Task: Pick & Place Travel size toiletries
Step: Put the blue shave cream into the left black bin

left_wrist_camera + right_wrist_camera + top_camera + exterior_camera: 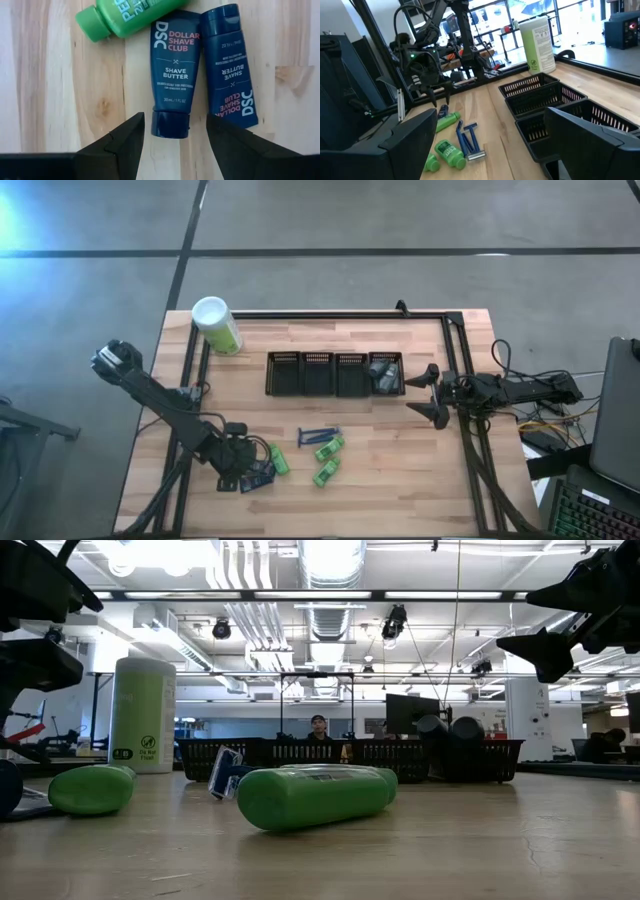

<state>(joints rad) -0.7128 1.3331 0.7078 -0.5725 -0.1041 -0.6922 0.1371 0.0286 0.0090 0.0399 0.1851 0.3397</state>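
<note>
Grey bottles (381,370) already binned in the mesh bins' (300,374) right end, tubes and razors (318,436) loose nearby; left gripper (243,469) open astride a navy tube (171,82), right gripper (428,393) wide, empty, beside the bins.

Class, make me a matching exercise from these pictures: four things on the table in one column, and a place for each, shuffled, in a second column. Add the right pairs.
1. grey bottles
2. navy tubes
3. canister
4. razors

A. under the left gripper
B. by the table's far left corner
C. in the rightmost bin
D. between the bins and the green tubes

Pairs: 1-C, 2-A, 3-B, 4-D
</note>
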